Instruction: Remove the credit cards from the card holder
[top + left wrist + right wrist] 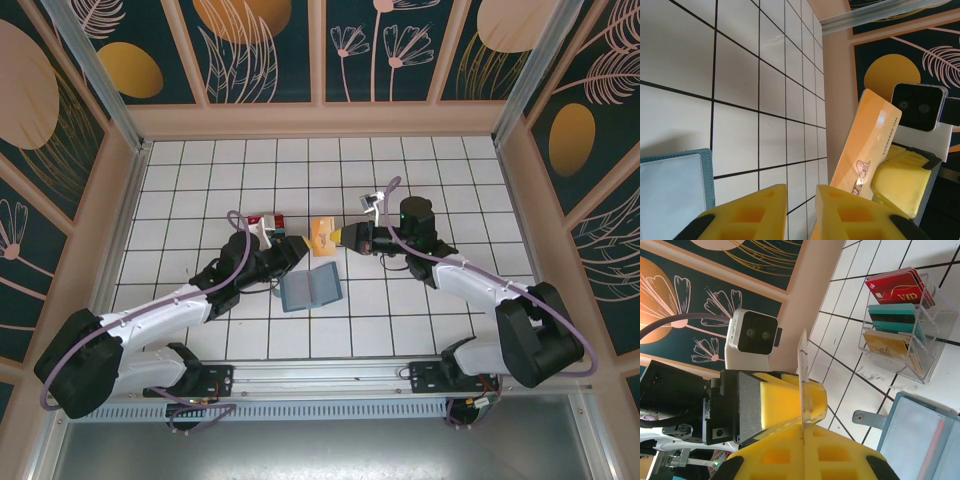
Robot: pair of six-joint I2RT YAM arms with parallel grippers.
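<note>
Gold card (321,238) is held up flat just beyond the card holder (310,288), clenched between the yellow pads of the right gripper (804,445). The card holder lies open and flat on the white tiled table (400,170). The left gripper (801,207) hovers beyond the card holder's left corner, close beside the card, jaws narrowly parted with bare tile showing between them. Farther beyond and left of the card holder, a clear rack (940,325) holds red cards (892,287), teal cards (892,315) and gold cards (885,346) in separate slots.

right tool (804,440): clamped on flat card (802,370) | rack (941,320): red cards (892,287), teal cards (892,317), gold cards (885,345) | card holder (920,435): lower right
</note>
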